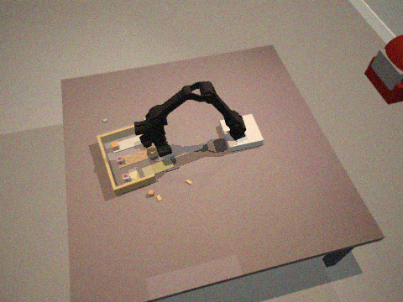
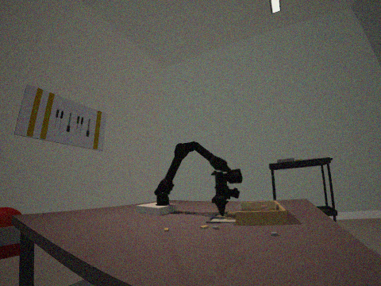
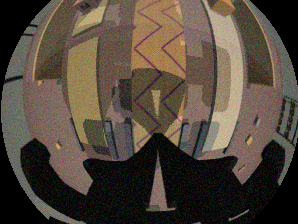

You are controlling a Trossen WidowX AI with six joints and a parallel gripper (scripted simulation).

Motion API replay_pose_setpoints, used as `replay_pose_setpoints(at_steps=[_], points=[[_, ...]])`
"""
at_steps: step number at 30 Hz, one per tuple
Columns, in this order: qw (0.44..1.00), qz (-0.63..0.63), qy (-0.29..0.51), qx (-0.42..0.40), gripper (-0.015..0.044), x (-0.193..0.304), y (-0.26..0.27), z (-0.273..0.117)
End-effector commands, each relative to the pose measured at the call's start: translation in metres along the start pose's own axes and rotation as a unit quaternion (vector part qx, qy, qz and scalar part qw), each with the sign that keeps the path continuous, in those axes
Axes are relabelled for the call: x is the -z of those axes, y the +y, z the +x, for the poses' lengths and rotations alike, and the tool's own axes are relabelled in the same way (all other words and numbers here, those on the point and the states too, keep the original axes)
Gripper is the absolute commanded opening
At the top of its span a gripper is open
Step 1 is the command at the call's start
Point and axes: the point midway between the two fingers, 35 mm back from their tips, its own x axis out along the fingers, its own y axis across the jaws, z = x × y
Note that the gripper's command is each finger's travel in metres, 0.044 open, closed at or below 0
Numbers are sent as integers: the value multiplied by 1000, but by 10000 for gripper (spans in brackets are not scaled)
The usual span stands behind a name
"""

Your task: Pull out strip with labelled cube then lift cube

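so the gripper (image 1: 163, 149) has its fingers pressed together with nothing between them, pointing straight down with the tips on or just above the near end of the middle strip (image 1: 135, 158), the orange-tan one with the zigzag line on it. The top view can't settle contact, but in the exterior view the tip (image 2: 221, 211) sits right at the strip's level. From the wrist cam the zigzag strip (image 3: 157, 43) runs straight ahead of the fingers into the yellow tray (image 1: 106, 158), with a small pinkish cube (image 1: 120, 159) at its far end, well away from the fingertips. To one side of the hand is a white strip (image 1: 126, 143) carrying an orange cube (image 1: 114, 144), to the other a yellow-green strip (image 1: 147, 171) with another pinkish cube (image 1: 125, 177). Can't read any label on the cubes at this resolution. A few small orange bits (image 1: 159, 197) lie on the table (image 1: 252, 197) off past the yellow-green side, outside the tray
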Motion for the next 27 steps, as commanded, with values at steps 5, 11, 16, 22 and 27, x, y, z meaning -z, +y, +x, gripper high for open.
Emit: replay_pose_setpoints(at_steps=[5, 11, 16, 22, 27], points=[[1000, 1, 1, -2, 0, 1, 1, 2], [1000, 1, 1, -2, 0, 1, 1, 2], [1000, 1, 1, -2, 0, 0, 1, 3], [1000, 1, 1, -2, 0, 0, 1, 3], [1000, 1, 1, -2, 0, 0, 1, 4]])
